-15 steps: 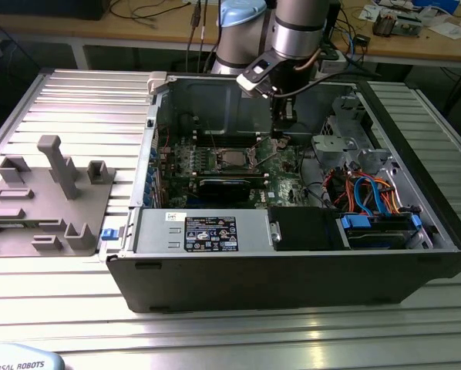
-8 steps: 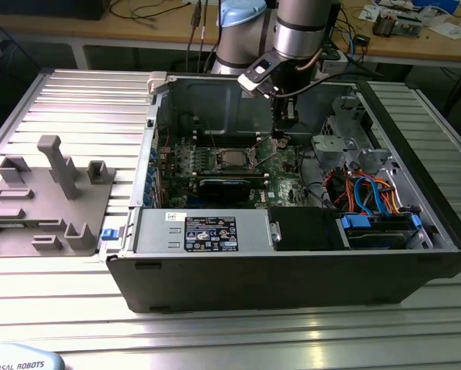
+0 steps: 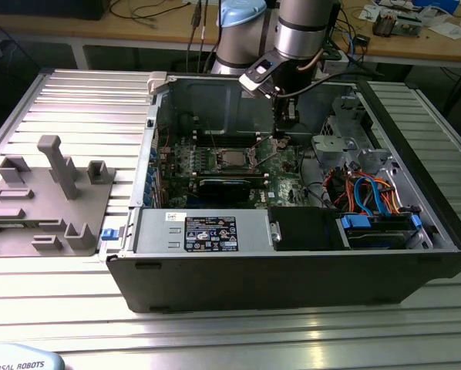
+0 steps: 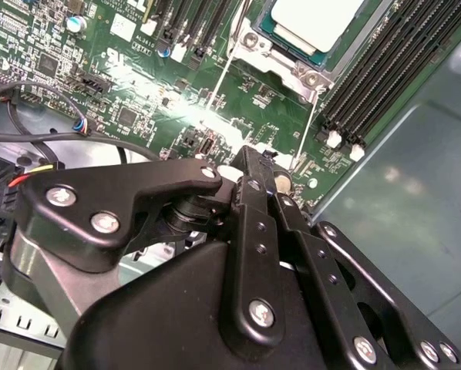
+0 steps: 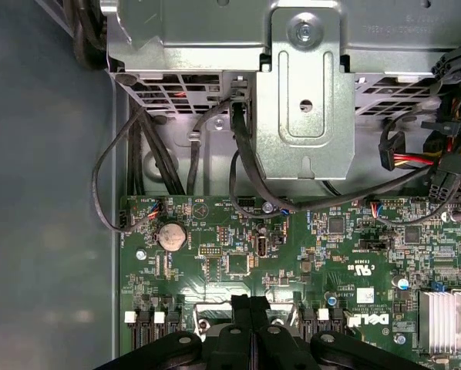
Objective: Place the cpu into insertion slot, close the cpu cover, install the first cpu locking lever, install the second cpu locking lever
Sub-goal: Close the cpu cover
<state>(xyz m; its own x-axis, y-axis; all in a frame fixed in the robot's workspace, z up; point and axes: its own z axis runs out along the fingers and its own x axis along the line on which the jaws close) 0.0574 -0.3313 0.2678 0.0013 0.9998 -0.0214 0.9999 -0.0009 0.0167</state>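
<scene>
Inside the open sheet-steel tower case (image 3: 292, 270), the black gripper (image 3: 280, 137) hangs low over the green motherboard (image 3: 280, 166), just to the exterior view's right of the cpu (image 3: 232, 158). Jaws pressed flat together, and I can see nothing pinched between them. In the second wrist view that matte silver square sits in the insertion slot (image 4: 252, 38), with the shiny cpu cover (image 4: 280, 60) framing it. Thin wire levers (image 4: 219, 85) slant toward the fingertips.

This looks like a robotics lab or workshop. An opened desktop computer case (image 3: 292, 254) lies on a ribbed aluminium table (image 3: 76, 308), and wooden benches (image 3: 61, 27) behind carry cables (image 3: 161, 9) and electronics (image 3: 400, 21).
</scene>
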